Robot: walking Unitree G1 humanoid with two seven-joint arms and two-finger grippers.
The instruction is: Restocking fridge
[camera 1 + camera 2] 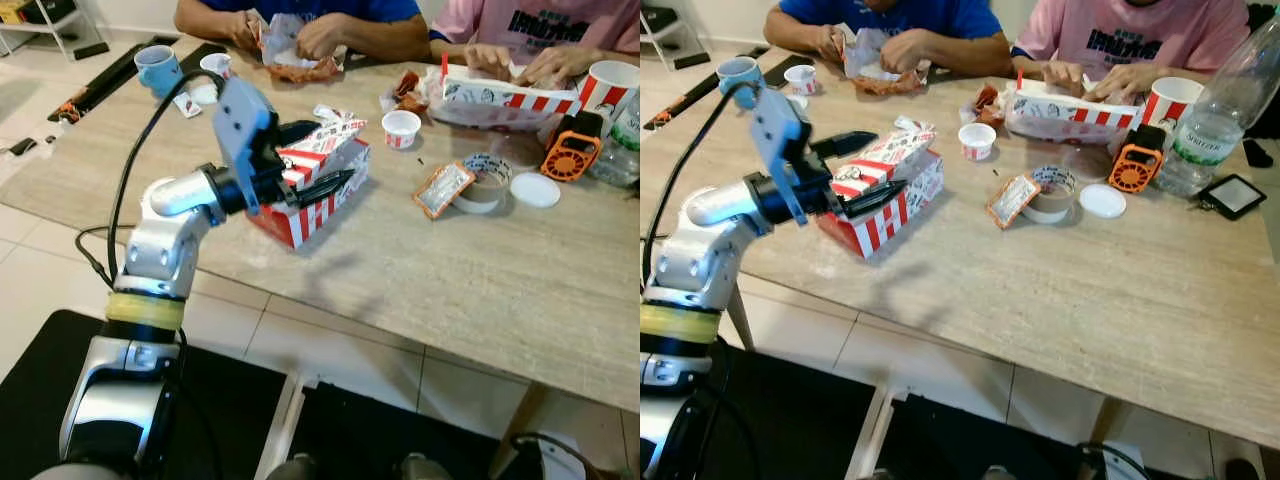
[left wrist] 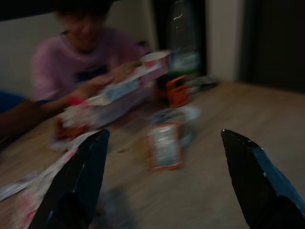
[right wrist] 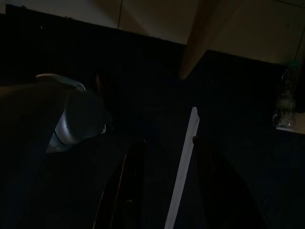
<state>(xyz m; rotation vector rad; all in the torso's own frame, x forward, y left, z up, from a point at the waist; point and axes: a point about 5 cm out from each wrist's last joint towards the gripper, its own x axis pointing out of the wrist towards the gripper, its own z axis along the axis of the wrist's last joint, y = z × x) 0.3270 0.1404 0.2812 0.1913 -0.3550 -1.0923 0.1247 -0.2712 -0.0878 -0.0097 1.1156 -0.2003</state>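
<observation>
Left gripper (image 1: 865,170) spread wide, close to the red-and-white striped box (image 1: 885,190) at the table's (image 1: 1090,290) near edge. Box's long axis running diagonally away, one finger beside it. Right arm hanging idle, jaws impossible to tell.

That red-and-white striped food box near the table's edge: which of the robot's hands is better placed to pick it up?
Left. Its hand is open, fingers close to the striped food box; the right arm hangs idle.

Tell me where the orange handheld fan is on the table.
The orange handheld fan lies on the far right part of the beige table, between the red-and-white striped paper cup and the roll of tape, beside the clear plastic bottle.
</observation>
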